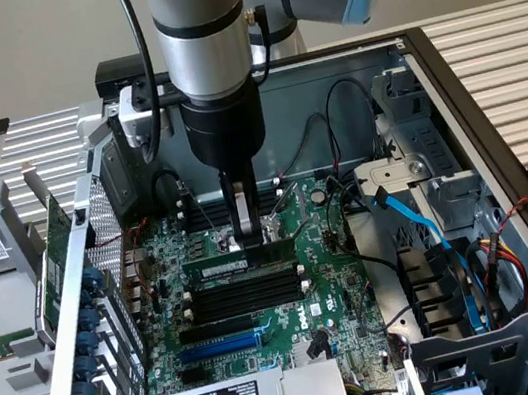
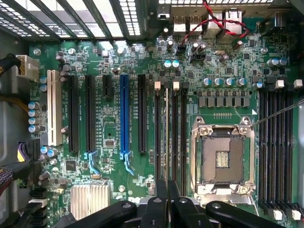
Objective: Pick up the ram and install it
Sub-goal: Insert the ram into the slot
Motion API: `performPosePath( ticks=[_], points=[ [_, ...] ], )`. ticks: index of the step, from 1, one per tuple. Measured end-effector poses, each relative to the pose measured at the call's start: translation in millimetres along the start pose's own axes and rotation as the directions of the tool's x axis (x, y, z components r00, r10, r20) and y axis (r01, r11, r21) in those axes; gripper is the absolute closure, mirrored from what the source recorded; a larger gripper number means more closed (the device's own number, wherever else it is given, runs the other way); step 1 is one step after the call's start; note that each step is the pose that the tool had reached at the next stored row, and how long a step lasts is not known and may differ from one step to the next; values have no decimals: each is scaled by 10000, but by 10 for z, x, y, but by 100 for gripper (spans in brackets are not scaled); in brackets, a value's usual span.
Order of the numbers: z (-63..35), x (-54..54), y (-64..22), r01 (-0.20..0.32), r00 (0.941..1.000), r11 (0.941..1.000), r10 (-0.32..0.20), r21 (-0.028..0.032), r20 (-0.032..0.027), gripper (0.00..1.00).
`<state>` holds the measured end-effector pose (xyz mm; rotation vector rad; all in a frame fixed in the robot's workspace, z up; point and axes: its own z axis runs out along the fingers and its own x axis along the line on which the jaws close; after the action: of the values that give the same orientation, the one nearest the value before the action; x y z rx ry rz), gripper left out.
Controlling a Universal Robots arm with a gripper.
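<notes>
Closest to the lens is the claw [image 2: 166, 189]: black linkages folded in, 2 fingers drawn almost together on the top edge of the ram [image 2: 166, 133]. The gap is narrow because the stick is thin. It is pinched near mid-length, probably so both ends come down level. The ram [image 1: 219, 264] stands on edge directly under the claw [image 1: 248, 243], running parallel with the bank of black memory slots [image 1: 245, 297]. I cannot tell which slot it sits over, or whether it is seated. The CPU socket [image 2: 222, 159] lies just to one side of the claw and the blue expansion slot [image 2: 124, 116] farther off on the other. The ram is a long, thin green board with dark chips and 1 white label strip; seen edge-on, it is a pale line.
</notes>
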<state>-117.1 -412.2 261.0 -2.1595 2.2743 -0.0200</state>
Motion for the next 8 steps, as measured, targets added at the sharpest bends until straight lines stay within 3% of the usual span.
performPosePath(
  ticks=[8],
  points=[
    [16, 5, 9, 174, 9998, 9998, -174, -10, 0, 87]
  ],
)
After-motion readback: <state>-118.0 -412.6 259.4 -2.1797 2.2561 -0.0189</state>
